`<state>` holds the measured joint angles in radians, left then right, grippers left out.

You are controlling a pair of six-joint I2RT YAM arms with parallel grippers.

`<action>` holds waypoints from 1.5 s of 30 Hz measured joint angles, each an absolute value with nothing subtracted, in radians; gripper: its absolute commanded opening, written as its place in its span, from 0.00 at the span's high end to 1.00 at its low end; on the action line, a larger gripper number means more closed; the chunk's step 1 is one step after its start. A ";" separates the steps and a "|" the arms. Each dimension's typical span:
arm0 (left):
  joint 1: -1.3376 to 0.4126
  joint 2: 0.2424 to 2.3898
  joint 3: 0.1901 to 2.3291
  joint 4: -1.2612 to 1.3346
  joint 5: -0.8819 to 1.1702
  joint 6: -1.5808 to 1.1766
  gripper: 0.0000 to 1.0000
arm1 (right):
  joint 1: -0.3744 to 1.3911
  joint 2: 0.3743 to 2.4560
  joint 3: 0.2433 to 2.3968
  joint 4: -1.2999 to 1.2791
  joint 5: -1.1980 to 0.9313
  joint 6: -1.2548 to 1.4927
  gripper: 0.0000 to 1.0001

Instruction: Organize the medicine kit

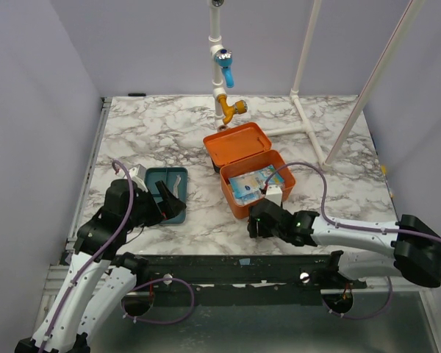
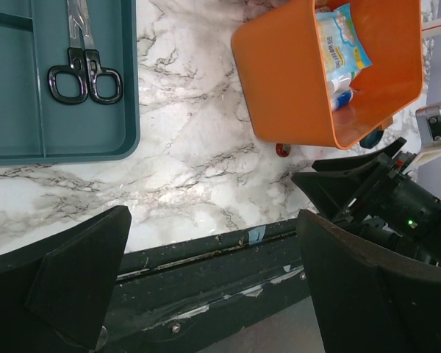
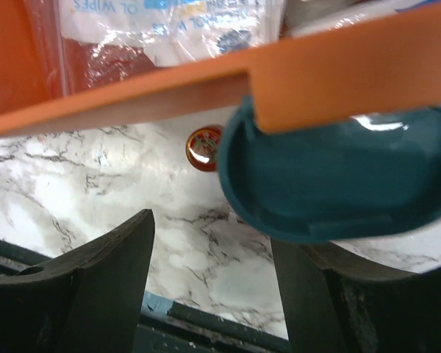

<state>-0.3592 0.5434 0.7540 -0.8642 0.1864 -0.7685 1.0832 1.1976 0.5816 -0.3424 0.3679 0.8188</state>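
The medicine kit [image 1: 239, 206] is an orange box standing open mid-table, its lid [image 1: 237, 143] lying back behind it. Inside lie a wipes packet [image 1: 248, 184] and other small packs. My right gripper [image 1: 259, 220] is open and empty, low at the kit's near wall. The right wrist view shows the kit's rim [image 3: 169, 92], its teal handle [image 3: 338, 184] just above my right finger, and my gripper [image 3: 213, 272]. My left gripper [image 1: 169, 200] is open and empty over the near right corner of a teal tray [image 1: 156, 176]. The left wrist view shows the kit [image 2: 294, 95] and my gripper [image 2: 213, 279].
Black-handled scissors [image 2: 84, 73] lie in the teal tray [image 2: 29, 125]. A small red round thing [image 3: 203, 147] lies on the marble by the kit's near wall, also in the left wrist view [image 2: 282, 150]. White pipes with blue and orange fittings [image 1: 224, 73] stand at the back. The table's dark front rail [image 2: 206, 250] is close below.
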 measured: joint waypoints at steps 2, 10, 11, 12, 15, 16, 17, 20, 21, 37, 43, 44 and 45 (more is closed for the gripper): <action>-0.359 0.544 0.754 -0.863 0.186 -0.767 0.02 | 1.088 1.228 0.582 -0.306 0.387 0.819 0.33; -0.356 0.569 0.754 -0.863 0.186 -0.751 0.01 | 1.141 1.355 0.592 -0.255 0.476 0.828 0.39; -0.355 0.569 0.754 -0.863 0.186 -0.749 0.01 | 1.148 1.365 0.596 -0.255 0.490 0.833 0.39; -0.355 0.569 0.754 -0.863 0.186 -0.747 0.01 | 1.153 1.374 0.598 -0.255 0.505 0.839 0.40; -0.355 0.570 0.754 -0.863 0.186 -0.741 0.02 | 1.165 1.392 0.601 -0.252 0.540 0.850 0.42; -0.355 0.571 0.754 -0.863 0.186 -0.739 0.01 | 1.169 1.396 0.603 -0.249 0.550 0.853 0.42; -0.354 0.572 0.754 -0.862 0.186 -0.737 0.02 | 1.171 1.402 0.603 -0.247 0.561 0.856 0.43; -0.354 0.576 0.754 -0.862 0.186 -0.730 0.01 | 1.179 1.423 0.609 -0.234 0.595 0.864 0.44; -0.353 0.579 0.754 -0.862 0.186 -0.728 0.02 | 1.180 1.434 0.614 -0.231 0.609 0.865 0.45; -0.348 0.586 0.754 -0.862 0.187 -0.721 0.01 | 1.187 1.521 0.637 -0.151 0.715 0.890 0.72; -0.347 0.593 0.754 -0.862 0.187 -0.721 0.02 | 1.187 1.522 0.637 -0.147 0.717 0.888 0.80; -0.347 0.595 0.754 -0.862 0.187 -0.721 0.01 | 1.187 1.521 0.637 -0.148 0.717 0.888 0.80; -0.347 0.595 0.754 -0.861 0.187 -0.721 0.01 | 1.186 1.518 0.637 -0.150 0.716 0.888 0.80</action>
<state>-0.3466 0.5953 0.7540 -0.8612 0.1867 -0.7212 1.1862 1.5185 0.6369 -0.1497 0.7162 0.8883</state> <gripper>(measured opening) 0.985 0.304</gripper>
